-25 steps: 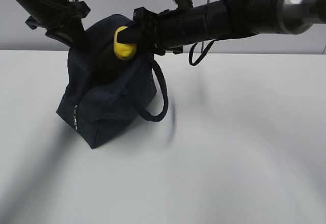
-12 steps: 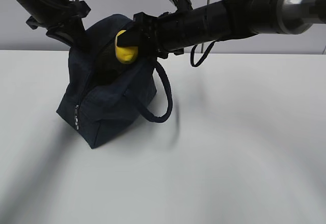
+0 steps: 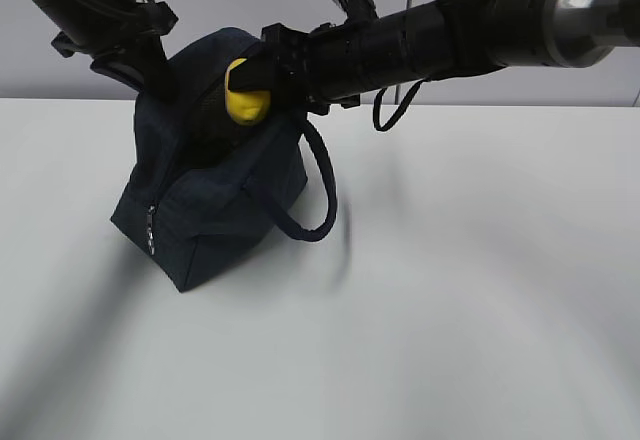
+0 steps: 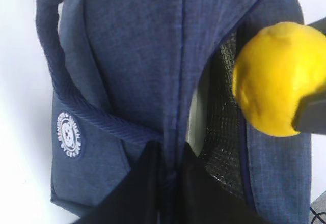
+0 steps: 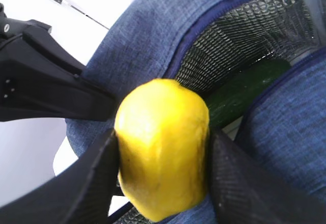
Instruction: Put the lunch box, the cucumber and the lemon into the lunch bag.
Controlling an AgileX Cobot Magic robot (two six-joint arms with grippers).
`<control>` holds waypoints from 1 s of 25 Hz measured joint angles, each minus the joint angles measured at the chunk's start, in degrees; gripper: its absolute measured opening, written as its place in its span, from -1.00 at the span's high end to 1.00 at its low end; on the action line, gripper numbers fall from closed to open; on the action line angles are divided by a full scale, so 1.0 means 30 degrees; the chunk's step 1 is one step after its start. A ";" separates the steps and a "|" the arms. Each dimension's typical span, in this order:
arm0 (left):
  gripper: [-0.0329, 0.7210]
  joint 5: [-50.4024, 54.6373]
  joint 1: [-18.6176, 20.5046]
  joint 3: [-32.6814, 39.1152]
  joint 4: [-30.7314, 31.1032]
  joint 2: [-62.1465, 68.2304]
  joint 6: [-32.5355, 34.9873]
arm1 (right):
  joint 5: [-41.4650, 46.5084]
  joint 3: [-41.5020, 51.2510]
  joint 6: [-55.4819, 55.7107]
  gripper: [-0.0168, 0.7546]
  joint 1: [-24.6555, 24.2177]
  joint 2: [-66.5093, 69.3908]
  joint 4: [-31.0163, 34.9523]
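The navy lunch bag [image 3: 215, 200] stands on the table at the left, its top open. My left gripper [image 4: 170, 183] is shut on the bag's top edge and holds the opening apart. My right gripper [image 5: 162, 170] is opening around the yellow lemon [image 5: 162, 155] over the opening; the lemon also shows in the exterior view [image 3: 246, 90] and the left wrist view [image 4: 277, 79]. The dark green cucumber [image 5: 244, 89] lies inside the bag against the silver mesh lining. A pale strip [image 4: 195, 117] inside the bag may be the lunch box.
One loop handle [image 3: 318, 185] hangs off the bag's right side. The bag's white round logo [image 4: 70, 135] faces the left wrist camera. The white table [image 3: 450, 290] stretches to the right and front of the bag.
My right gripper has moved the lemon slightly down toward the bag's opening. The hanging handle swung a little. The left arm has held still.
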 joint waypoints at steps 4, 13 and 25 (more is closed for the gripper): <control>0.86 0.0000 0.0000 0.0000 0.0000 0.0000 0.0027 | 0.0290 0.0000 -0.0154 -0.12 0.0000 0.0000 0.0000; 0.86 0.0000 0.0000 0.0000 -0.0041 0.0000 0.0040 | 0.0619 0.0000 -0.0364 -0.39 0.0000 0.0000 0.0028; 0.86 0.0000 0.0000 0.0000 -0.0041 0.0000 0.0114 | 0.2368 0.0000 0.0463 -0.38 -0.1544 -0.0038 0.0449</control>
